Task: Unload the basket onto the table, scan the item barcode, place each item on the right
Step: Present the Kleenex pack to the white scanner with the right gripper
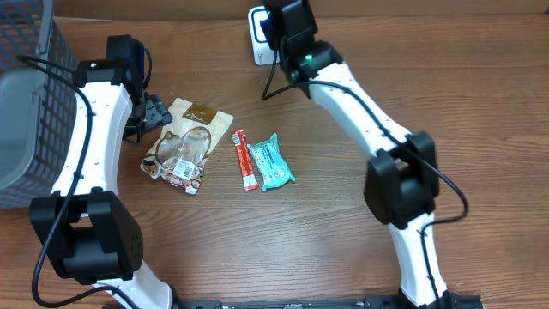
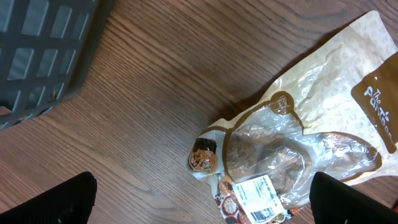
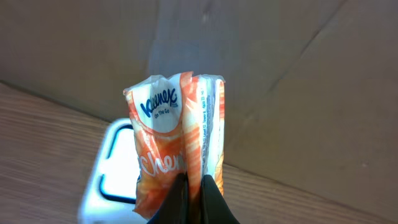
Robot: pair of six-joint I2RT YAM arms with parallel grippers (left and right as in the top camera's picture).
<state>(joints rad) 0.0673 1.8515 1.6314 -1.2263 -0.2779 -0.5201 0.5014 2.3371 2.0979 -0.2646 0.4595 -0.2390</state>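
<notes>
In the right wrist view my right gripper (image 3: 196, 193) is shut on the lower edge of an orange and white Kleenex tissue pack (image 3: 174, 130), which stands upright. Just behind and below it lies a white scanner (image 3: 112, 177) with a bright window. From overhead, the right gripper (image 1: 276, 34) hangs over that scanner (image 1: 256, 43) at the table's back edge, and the pack is hidden under it. My left gripper (image 1: 153, 112) is open, well above the table at the left end of a clear and tan snack bag (image 1: 184, 142). The bag's (image 2: 298, 143) barcode label (image 2: 261, 200) faces up between the left fingers (image 2: 62, 199).
A grey mesh basket (image 1: 26, 103) stands at the far left, its corner (image 2: 43, 50) close to the left gripper. A red stick packet (image 1: 244, 160) and a teal packet (image 1: 274, 161) lie mid-table. A cardboard wall (image 3: 280, 74) rises behind the scanner.
</notes>
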